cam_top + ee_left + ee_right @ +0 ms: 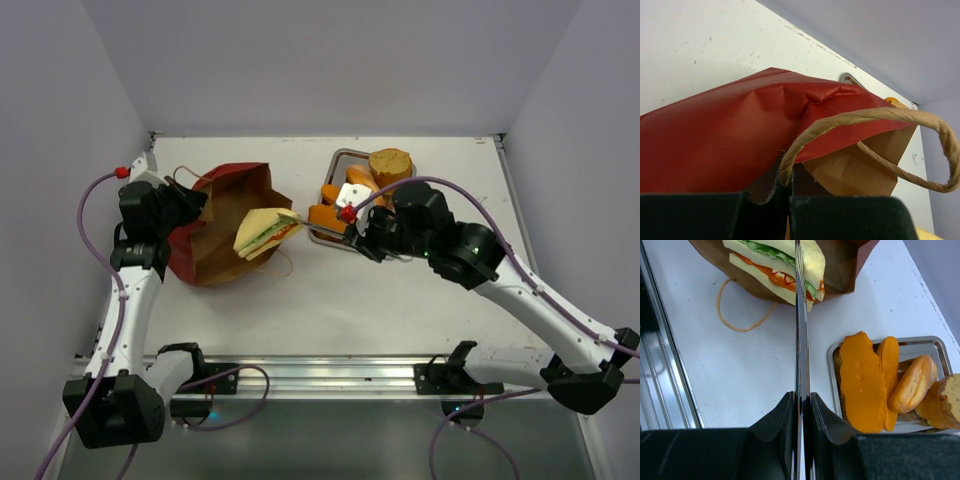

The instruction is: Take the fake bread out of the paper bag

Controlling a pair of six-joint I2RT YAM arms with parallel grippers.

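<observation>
The left gripper (790, 200) pinches the paper bag (715, 145). The sandwich (775, 262) is held up by its mouth at 3 o'clock — the right gripper (801, 407) clenches a thin metal blade (800, 330) reaching it, with the loaded tray (925, 341) at 2 o'clock.

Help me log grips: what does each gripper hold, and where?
Left gripper: paper bag, rim beside its handle. Right gripper: thin metal tool, near end.

The white tabletop (400, 300) is scuffed and speckled with small dark marks. A red bag (215, 200) lies on its side on the left part, mouth toward the middle, one handle (740, 330) looped flat on the surface. A metal tray (345, 153) sits at the far middle, near the bag but apart.
</observation>
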